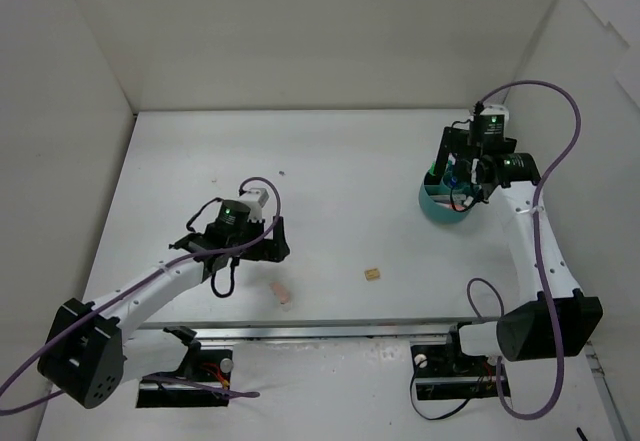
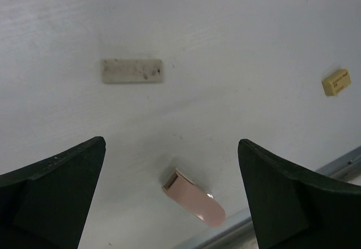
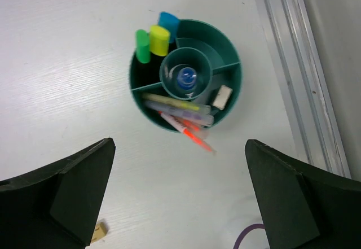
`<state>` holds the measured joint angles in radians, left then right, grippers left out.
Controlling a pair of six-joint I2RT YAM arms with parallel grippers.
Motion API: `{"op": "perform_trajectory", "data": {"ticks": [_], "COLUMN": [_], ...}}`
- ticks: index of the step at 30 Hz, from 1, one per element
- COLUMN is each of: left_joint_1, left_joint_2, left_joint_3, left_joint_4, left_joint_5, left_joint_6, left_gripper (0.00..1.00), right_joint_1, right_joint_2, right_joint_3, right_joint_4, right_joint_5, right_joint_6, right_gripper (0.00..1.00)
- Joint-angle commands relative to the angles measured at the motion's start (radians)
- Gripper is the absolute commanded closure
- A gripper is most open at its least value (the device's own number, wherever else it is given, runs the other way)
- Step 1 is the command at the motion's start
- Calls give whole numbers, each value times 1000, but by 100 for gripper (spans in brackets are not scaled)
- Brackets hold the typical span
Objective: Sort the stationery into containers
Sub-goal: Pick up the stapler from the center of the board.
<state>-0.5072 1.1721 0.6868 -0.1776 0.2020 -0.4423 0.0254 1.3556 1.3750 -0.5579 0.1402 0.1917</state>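
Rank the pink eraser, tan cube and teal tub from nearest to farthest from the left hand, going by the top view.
1. Pink eraser: close by, just right of the left hand and nearer the arm bases.
2. Tan cube: farther right, mid-scene.
3. Teal tub: far over on the right.

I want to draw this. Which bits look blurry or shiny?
Left wrist view: the pink rounded eraser shows a small shiny spot; the black fingers look soft. Right wrist view: the round teal plastic tub is sharp, the orange pen poking out is smeared.
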Motion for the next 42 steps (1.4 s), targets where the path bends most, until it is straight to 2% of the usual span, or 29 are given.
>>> {"op": "perform_trajectory", "data": {"ticks": [1, 5, 11, 13, 18, 19, 22, 27, 29, 31, 33, 34, 36, 37, 39, 40, 42], "left_joint_1": [-65, -151, -229, -238, -248, -257, -281, -312, -312, -312, -312, -312, -278, -260, -197, -177, -125], "left_joint_2": [-17, 43, 121, 136, 187, 195, 218, 198, 172, 143, 123, 98, 71, 46, 26, 14, 12], "left_joint_3": [17, 3, -4, -3, 19, 26, 68, 109, 115, 126, 146, 152, 158, 163, 169, 175, 204], "left_joint_4": [-172, -246, -244, -243, -223, -220, -238, -275, -252, -199, -136, -76, 27, 53, 133, 154, 200], "left_joint_5": [2, -27, -67, -78, -98, -105, -104, -142, -159, -165, -155, -133, -75, -50, 40, 72, 146], "left_joint_6": [-180, -378, -513, -547, -561, -558, -552, -523, -491, -399, -255, -210, -94, -73, -33, -32, -35], "left_gripper": [0, 1, 1, 5, 27, 39, 63, 85, 97, 100, 100, 100, 100, 100, 100, 100, 100], "right_joint_1": [65, 126, 162, 168, 188, 188, 192, 192, 192, 192, 191, 191, 191, 197, 192, 192, 203], "right_joint_2": [-35, -44, -43, -43, -52, -56, -65, -78, -87, -104, -121, -142, -171, -179, -202, -205, -207], "right_joint_3": [-36, -77, -106, -111, -116, -116, -119, -122, -132, -157, -200, -217, -264, -280, -318, -332, -368], "right_joint_4": [4, 4, 6, 4, 6, 6, 6, 10, 27, 68, 117, 175, 234, 287, 328, 370, 413], "right_joint_5": [108, 266, 272, 275, 269, 266, 263, 204, 121, -6, -132, -275, -405, -521, -652, -786, -905], "right_joint_6": [20, 78, 98, 101, 100, 98, 97, 91, 81, 52, -3, -21, -66, -81, -135, -158, -181], "right_gripper": [2, 2, 2, 2, 2, 2, 2, 2, 2, 2, 2, 2, 2, 2, 2, 2, 2]}}
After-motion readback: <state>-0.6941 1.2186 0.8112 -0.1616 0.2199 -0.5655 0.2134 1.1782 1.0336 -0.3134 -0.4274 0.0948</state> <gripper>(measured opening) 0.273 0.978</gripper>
